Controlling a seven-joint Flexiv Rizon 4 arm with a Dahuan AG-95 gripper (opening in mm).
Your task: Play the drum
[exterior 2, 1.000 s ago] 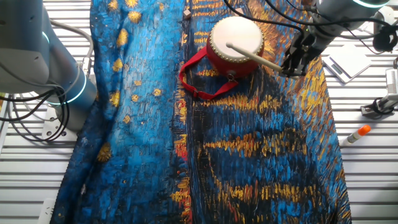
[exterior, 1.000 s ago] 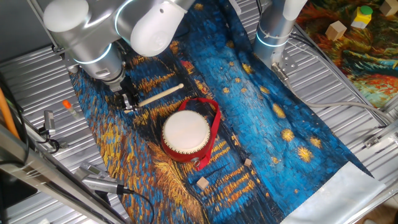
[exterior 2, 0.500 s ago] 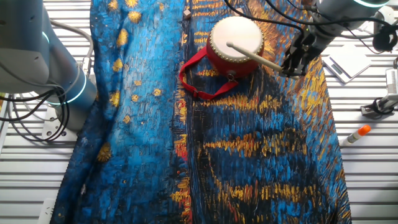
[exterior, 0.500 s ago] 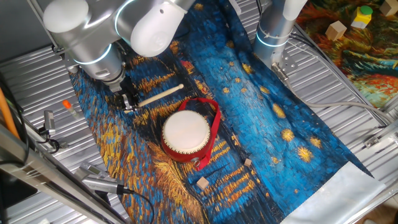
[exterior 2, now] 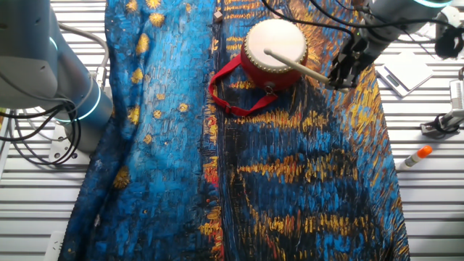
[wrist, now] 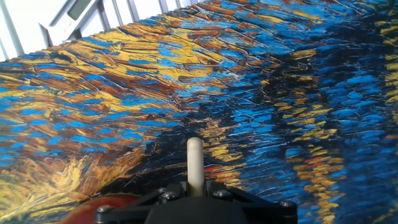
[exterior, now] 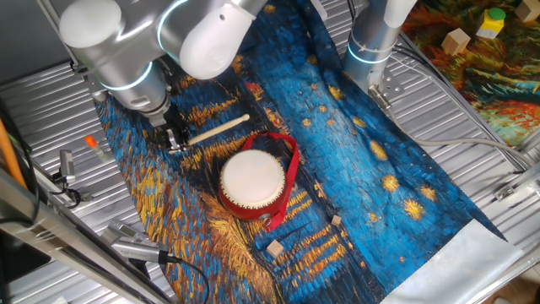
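Note:
The drum (exterior: pixel 251 181) has a white skin, a red body and a red strap (exterior: pixel 292 171), and stands on the painted cloth. In the other fixed view the drum (exterior 2: pixel 274 45) is at the top. My gripper (exterior: pixel 175 138) is shut on the end of a pale wooden stick (exterior: pixel 218 128), up and left of the drum. In the other fixed view the gripper (exterior 2: pixel 341 72) holds the stick (exterior 2: pixel 297 67) with its tip over the drum skin. In the hand view the stick (wrist: pixel 194 160) points out from the gripper (wrist: pixel 194 190), and a red sliver of the drum (wrist: pixel 93 208) shows at the bottom left.
A blue and yellow painted cloth (exterior: pixel 354 160) covers the slatted table. Two small wooden blocks (exterior: pixel 274 248) lie near the drum. An orange marker (exterior 2: pixel 415 156) lies off the cloth. A second arm's base (exterior: pixel 371 42) stands at the back, and shows in the other fixed view (exterior 2: pixel 72 94).

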